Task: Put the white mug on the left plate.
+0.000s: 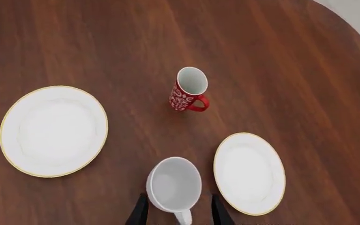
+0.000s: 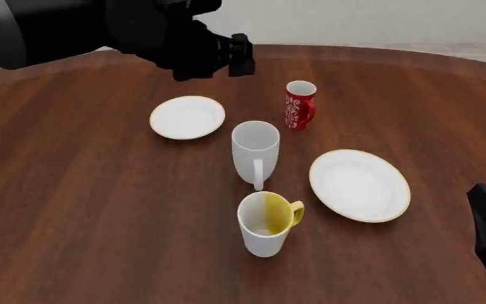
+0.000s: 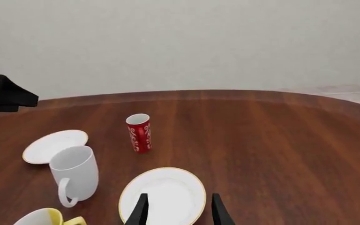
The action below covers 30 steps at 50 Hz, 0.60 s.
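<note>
The white mug (image 2: 255,149) stands upright on the table's middle, its handle toward the near side; it also shows as a white mug (image 3: 75,176) in the right wrist view. The left plate (image 2: 187,117) lies bare, beyond and left of it. My left gripper (image 2: 240,57) hovers high above the far part of the table, open and holding nothing. In its own view the white mug (image 1: 174,185) appears far below between the two fingertips (image 1: 219,211), with the left plate (image 1: 54,131) off to one side. My right gripper (image 3: 178,213) is open and empty at the near right.
A red patterned mug (image 2: 300,104) stands beyond and right of the white mug. A mug with yellow inside and handle (image 2: 267,221) stands just in front of it. A larger gold-rimmed plate (image 2: 359,185) lies at the right. The brown table (image 2: 74,209) curves away at the far side.
</note>
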Tool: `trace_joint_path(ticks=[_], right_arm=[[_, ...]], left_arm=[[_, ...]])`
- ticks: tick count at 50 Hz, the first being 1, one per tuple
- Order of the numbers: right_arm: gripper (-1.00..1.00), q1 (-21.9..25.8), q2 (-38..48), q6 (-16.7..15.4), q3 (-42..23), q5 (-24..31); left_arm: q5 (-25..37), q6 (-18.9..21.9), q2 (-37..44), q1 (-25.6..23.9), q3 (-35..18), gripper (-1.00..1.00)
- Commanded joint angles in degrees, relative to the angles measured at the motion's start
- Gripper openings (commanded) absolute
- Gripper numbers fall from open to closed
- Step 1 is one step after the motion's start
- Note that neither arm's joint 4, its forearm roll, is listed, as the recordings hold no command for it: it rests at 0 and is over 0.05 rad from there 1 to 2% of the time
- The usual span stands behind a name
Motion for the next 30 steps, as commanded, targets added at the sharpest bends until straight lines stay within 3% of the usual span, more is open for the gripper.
trace_joint_path(ticks=[1,19,30], right_arm=[[1.0,0.2,-0.7,0.4,0.0,0.6],[1.0,0.5,-0.8,1.2,0.0,0.7],[1.0,0.3,-0.8,1.5,0.0,0.4]], left_arm=[[-1.1,-2.4,-0.3,-0.3,2.0,1.0],[-4.6,-5.7,-2.8,0.8,9.3,1.0],[-5.9,-7.4,-1.5,-1.1,10.6,1.0]])
